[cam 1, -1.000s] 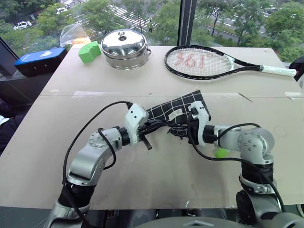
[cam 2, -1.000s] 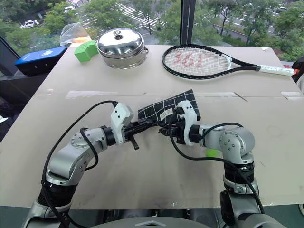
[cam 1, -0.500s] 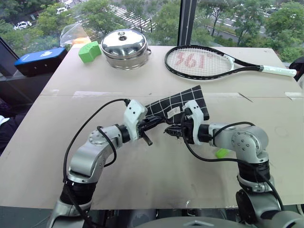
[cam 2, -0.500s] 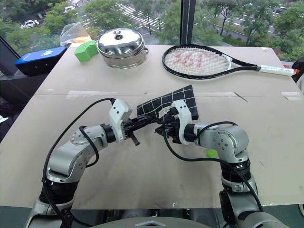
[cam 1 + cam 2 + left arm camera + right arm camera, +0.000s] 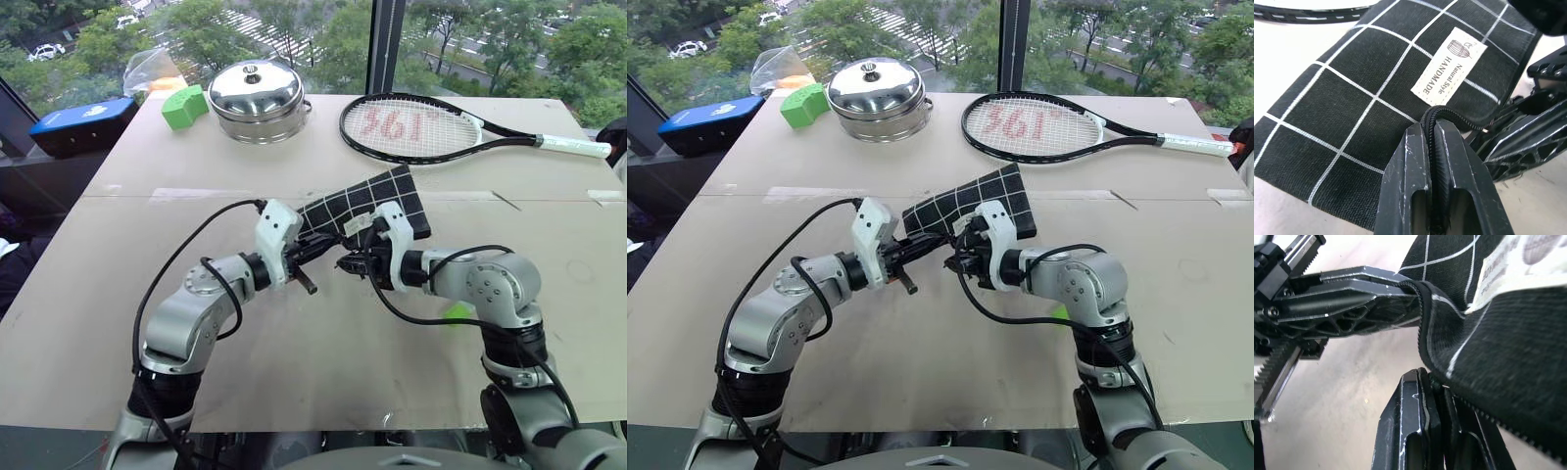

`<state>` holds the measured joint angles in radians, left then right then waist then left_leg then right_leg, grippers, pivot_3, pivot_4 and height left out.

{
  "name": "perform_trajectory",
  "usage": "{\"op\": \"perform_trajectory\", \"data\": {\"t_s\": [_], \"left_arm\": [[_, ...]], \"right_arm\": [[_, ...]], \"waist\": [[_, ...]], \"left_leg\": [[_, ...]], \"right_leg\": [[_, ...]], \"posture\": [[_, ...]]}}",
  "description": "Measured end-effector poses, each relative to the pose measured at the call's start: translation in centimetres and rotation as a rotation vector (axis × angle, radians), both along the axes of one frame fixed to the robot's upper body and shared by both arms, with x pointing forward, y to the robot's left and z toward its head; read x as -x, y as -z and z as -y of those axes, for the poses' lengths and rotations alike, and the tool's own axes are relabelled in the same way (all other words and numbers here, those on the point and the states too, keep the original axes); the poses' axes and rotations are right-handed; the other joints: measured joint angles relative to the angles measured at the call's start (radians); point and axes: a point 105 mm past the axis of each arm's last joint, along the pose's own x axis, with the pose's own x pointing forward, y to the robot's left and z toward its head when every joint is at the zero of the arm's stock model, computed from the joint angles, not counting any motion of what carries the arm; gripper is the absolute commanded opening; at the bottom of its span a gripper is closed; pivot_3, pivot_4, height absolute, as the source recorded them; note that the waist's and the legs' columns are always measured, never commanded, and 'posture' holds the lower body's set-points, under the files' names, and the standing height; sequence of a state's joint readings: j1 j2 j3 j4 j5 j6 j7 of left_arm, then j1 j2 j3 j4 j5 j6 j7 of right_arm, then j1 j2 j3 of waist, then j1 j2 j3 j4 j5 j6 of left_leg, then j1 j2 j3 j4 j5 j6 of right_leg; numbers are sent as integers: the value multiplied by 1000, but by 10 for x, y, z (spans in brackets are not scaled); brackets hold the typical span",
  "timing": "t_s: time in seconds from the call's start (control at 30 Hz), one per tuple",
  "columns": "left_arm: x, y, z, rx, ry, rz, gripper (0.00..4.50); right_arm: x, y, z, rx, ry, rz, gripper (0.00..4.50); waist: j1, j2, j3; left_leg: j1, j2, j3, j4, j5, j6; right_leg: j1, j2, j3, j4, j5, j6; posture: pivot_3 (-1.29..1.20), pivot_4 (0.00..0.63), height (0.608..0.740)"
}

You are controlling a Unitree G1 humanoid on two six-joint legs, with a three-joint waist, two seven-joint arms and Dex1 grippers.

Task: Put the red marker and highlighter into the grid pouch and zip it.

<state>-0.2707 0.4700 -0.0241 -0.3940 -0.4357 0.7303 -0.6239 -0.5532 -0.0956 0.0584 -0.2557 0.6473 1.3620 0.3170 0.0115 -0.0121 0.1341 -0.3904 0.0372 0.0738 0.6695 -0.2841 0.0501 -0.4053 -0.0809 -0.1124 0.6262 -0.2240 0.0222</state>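
The grid pouch [image 5: 367, 201] is black with white lines and a white label [image 5: 1448, 67]. It hangs above the middle of the table, held between both grippers. My left gripper [image 5: 315, 251] is shut on the pouch's zipper edge at its near corner [image 5: 1433, 128]. Close beside it, my right gripper [image 5: 349, 262] is shut on the same lower edge [image 5: 1433, 382]. The lime-green highlighter [image 5: 455, 312] lies on the table, partly hidden under my right forearm. The red marker is out of view.
At the back of the table stand a steel pot with a lid [image 5: 259, 98], a green block [image 5: 183, 106] and a tennis racket [image 5: 421, 127]. A blue case [image 5: 83, 122] sits off the back left corner. Bare tabletop [image 5: 323, 352] lies below the grippers.
The pouch has risen a little and its far end has tipped up. My right gripper has edged left, closer to the left one. Both grips have held.
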Motion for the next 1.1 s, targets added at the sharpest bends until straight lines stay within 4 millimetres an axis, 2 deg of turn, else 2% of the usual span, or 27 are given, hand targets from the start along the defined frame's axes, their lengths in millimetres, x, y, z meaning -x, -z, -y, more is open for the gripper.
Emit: {"op": "perform_trajectory", "data": {"t_s": [0.2, 0.53, 0.83, 0.97, 1.1], "left_arm": [[0, 0, 0, -4, -3, 5, 0], [-1, -4, 0, -83, 14, 106, 0], [3, -5, 5, -127, 50, 189, 0], [4, -3, 7, -87, 57, 149, 0], [7, 1, 12, -39, 87, 72, 0]], "right_arm": [[-3, -7, 1, -15, 9, 11, 85], [-7, -29, -2, -211, 26, -71, 85], [-7, -29, 6, -300, 66, -159, 85], [-8, -25, 17, -239, 91, -128, 85], [-13, -11, 35, -17, 138, 19, 85]], "waist": [[0, 0, 0], [1, 0, 0], [0, 0, 0], [0, 0, 0], [-2, 1, 0]], "left_leg": [[0, 0, 0, 0, 0, 0], [0, 0, 0, 0, 0, 0], [0, 0, 0, 0, 0, 0], [0, 0, 0, 0, 0, 0], [0, 0, 0, 0, 0, 0]], "right_leg": [[0, 0, 0, 0, 0, 0], [0, 0, 0, 0, 0, 0], [0, 0, 0, 0, 0, 0], [0, 0, 0, 0, 0, 0], [0, 0, 0, -1, 0, 0]], "posture": [[0, 150, 740], [0, 150, 740], [0, 150, 740], [0, 150, 740], [0, 150, 740]]}}
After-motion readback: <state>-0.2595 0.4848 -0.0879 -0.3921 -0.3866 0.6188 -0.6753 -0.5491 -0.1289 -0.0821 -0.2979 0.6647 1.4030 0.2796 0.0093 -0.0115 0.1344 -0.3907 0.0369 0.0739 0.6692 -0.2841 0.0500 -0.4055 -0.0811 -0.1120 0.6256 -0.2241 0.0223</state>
